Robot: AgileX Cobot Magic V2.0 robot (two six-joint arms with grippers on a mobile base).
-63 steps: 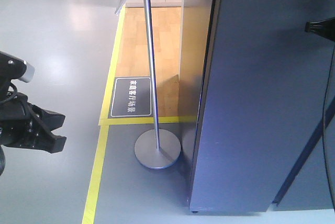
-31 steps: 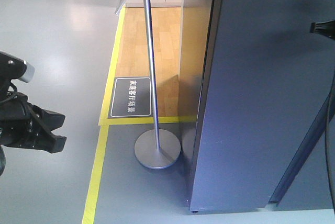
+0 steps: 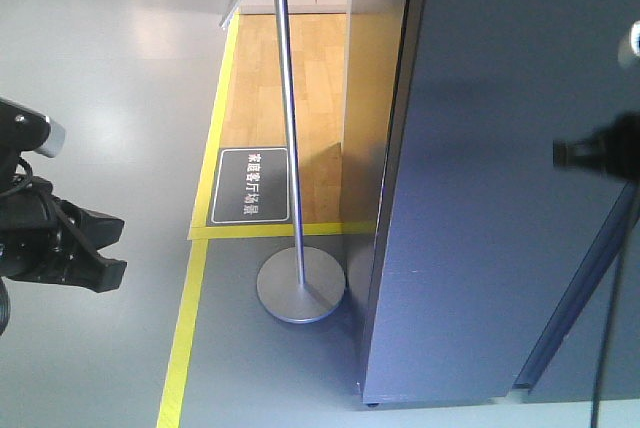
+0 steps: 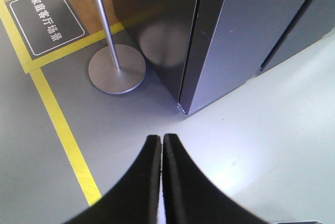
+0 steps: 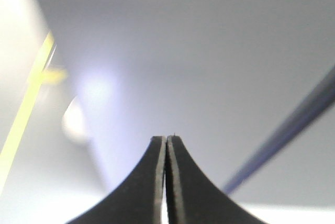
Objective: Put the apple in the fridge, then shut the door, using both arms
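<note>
The right gripper (image 5: 166,139) has its two black fingers pressed flat together with nothing between them, tips pointing at the plain grey face of the fridge door (image 5: 209,67), which fills that wrist view as a blurred surface close ahead; whether the tips touch it cannot be told. In the front-facing view the same gripper (image 3: 562,153) shows as a dark blurred shape at the right edge, in front of the door (image 3: 470,248). The left gripper (image 4: 161,139) is likewise closed and empty, its fingers meeting in a thin seam, and it hangs above the pale grey floor (image 4: 261,130), pointing toward the lower corner of the fridge (image 4: 157,35), which stands well apart from it. In the front view the left arm (image 3: 50,238) sits at the left edge, far from the fridge. Left of the fridge stands a metal sign stand (image 3: 298,283) on a round base, beside a yellow floor line (image 3: 185,328) and a dark floor sign (image 3: 250,186). The apple appears in none of the views.
</note>
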